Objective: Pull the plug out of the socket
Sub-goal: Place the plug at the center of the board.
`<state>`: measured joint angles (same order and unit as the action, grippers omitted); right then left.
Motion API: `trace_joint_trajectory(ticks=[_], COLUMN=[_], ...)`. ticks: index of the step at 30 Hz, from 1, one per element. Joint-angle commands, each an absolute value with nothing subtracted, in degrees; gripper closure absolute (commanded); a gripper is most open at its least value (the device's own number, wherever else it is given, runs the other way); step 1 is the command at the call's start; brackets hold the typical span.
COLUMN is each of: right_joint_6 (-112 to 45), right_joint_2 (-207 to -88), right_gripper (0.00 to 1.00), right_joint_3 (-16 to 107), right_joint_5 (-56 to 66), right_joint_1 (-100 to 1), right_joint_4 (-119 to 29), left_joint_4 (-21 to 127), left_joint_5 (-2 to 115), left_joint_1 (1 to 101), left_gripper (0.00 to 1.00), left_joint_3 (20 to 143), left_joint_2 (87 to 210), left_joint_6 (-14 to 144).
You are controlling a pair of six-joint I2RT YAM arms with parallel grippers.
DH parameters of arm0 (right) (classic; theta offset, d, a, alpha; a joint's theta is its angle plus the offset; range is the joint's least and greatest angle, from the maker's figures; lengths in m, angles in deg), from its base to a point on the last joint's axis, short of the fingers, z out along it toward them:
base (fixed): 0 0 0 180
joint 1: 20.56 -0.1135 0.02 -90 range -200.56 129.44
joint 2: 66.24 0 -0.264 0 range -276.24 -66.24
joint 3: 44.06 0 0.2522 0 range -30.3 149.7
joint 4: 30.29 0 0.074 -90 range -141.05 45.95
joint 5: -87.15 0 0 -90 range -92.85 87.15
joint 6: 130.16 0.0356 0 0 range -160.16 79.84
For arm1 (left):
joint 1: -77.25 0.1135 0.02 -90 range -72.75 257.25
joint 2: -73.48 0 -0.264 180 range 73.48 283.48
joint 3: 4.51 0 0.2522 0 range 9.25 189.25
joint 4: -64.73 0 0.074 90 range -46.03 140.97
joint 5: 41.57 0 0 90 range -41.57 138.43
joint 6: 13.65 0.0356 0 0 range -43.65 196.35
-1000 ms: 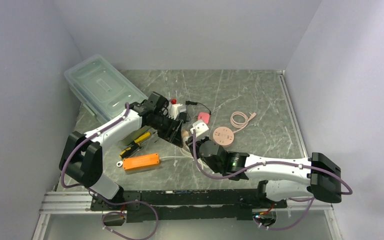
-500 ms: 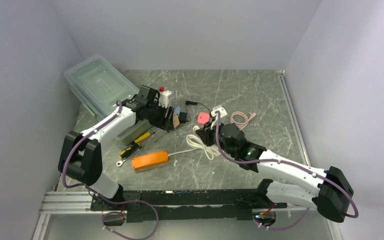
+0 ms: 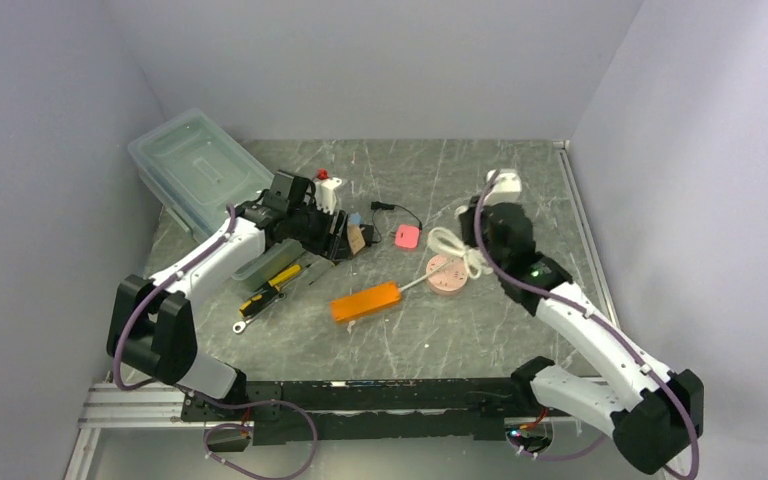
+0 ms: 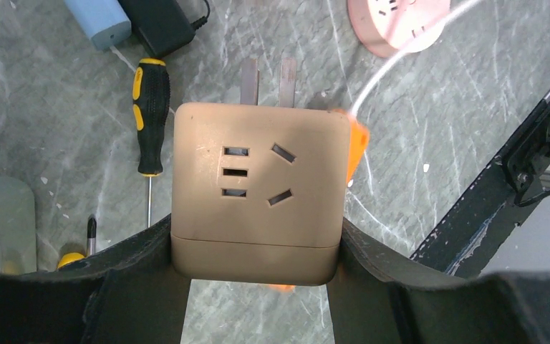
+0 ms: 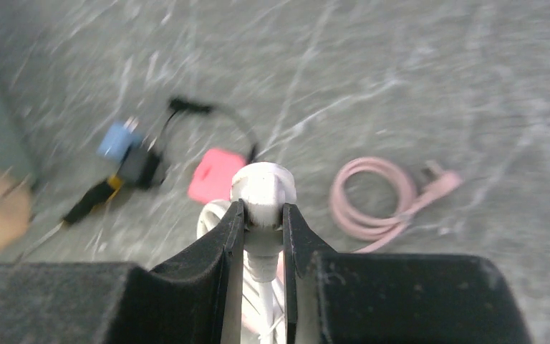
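A tan cube socket (image 4: 260, 193) with two metal prongs sits between the fingers of my left gripper (image 4: 258, 244), which is shut on its sides; its slots are empty. From above, the socket (image 3: 353, 240) hangs over the table's left middle in the left gripper (image 3: 345, 235). My right gripper (image 5: 263, 215) is shut on the white round plug (image 5: 263, 190). The plug (image 3: 507, 181) in the right gripper (image 3: 500, 190) is far back right, well apart from the socket. Its white cord (image 3: 452, 245) trails to an orange box (image 3: 365, 301).
A clear plastic bin (image 3: 200, 170) stands at the back left. A yellow-black screwdriver (image 3: 270, 290), a grey case (image 3: 265, 265), a black adapter (image 4: 161, 25), a pink square (image 3: 406, 236), a pink disc (image 3: 447, 275) and a coiled pink cable (image 5: 376, 197) lie around.
My right gripper has carried the plug from beside the socket to the back right, dragging the cord and orange box rightward. The left gripper drew the socket slightly back and left.
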<state>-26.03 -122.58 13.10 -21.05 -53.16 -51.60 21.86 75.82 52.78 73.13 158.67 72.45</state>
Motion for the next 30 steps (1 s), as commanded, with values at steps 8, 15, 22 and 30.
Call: trace_joint_trajectory(ticks=[8, 15, 22, 30], right_joint_6=[-23.86, -21.39, -18.43, -18.65], right_joint_2=[-136.63, -149.46, -152.34, -148.86], right_gripper=[1.00, 1.00, 0.50, 0.01], right_joint_3=[27.12, 25.24, 21.91, 19.38], right_joint_5=[-12.75, -5.11, -5.71, -6.54], right_joint_1=[-28.52, -27.28, -27.02, -27.06], right_joint_4=[-51.57, -48.28, -45.30, -44.33], left_joint_4=[23.96, 22.04, 18.63, 21.51], left_joint_5=[78.64, 74.76, 64.25, 65.41], left_joint_1=[51.35, 48.95, 44.47, 42.99], left_gripper=[1.00, 1.00, 0.98, 0.94], left_joint_3=[72.22, 72.83, 74.34, 73.72], left_joint_2=[156.56, 159.89, 164.24, 164.93], left_joint_6=[70.21, 69.47, 70.40, 70.59])
